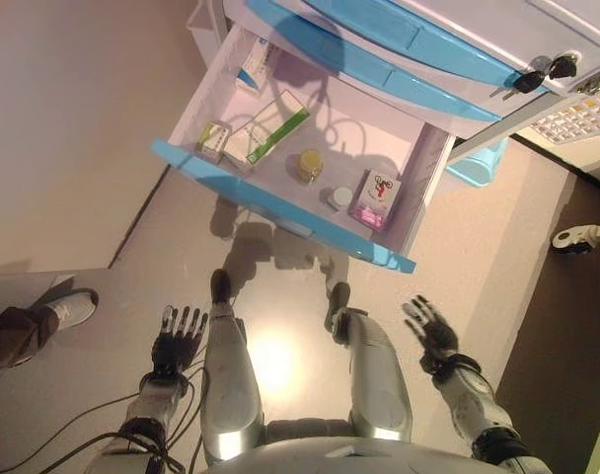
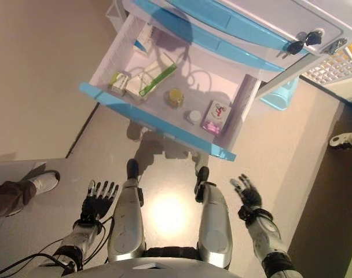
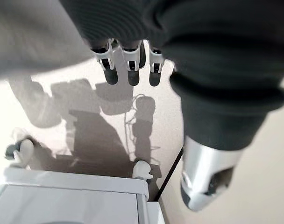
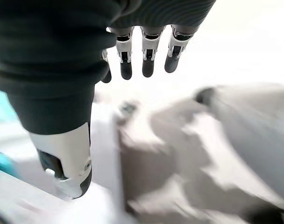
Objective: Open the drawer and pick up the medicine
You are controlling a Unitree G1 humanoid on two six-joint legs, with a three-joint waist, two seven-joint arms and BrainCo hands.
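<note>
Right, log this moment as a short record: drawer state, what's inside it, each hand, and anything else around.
drawer: pulled open, blue front toward the robot
contents: green-striped white box, small green box, yellow jar, white cap, pink box, another box at the back corner
left hand: open, low over the floor, holding nothing
right hand: open, fingers spread, holding nothing, short of the drawer
cabinet top: keys in the lock
bystander: a person's shoe at the left edge
</note>
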